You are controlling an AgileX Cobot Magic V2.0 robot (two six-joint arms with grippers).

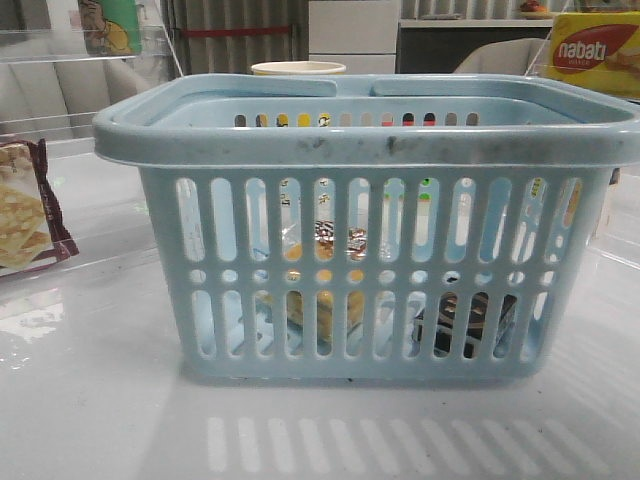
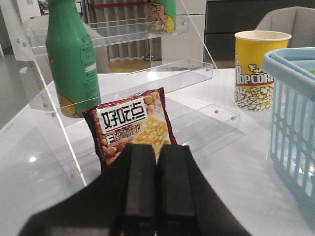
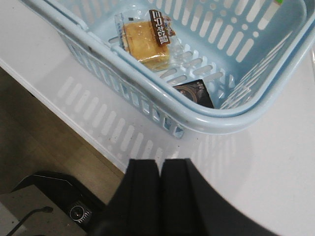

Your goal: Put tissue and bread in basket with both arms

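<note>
Golden-yellow bagged bread point(image 3: 146, 39) and black tissue pack point(image 3: 195, 93) lie on light-blue slotted plastic basket point(image 3: 147, 86) floor | both grippers point(image 2: 156, 182) point(image 3: 158, 191) clenched empty, clear of basket | task judged complete

A glossy white table point(image 1: 90, 400) is reflecting overhead light while clear acrylic shelves point(image 2: 147, 73) are standing on it, with a white cabinet point(image 1: 352, 35), a dark cabinet point(image 2: 236, 19) and a grey chair point(image 2: 288, 22) sitting behind.
</note>
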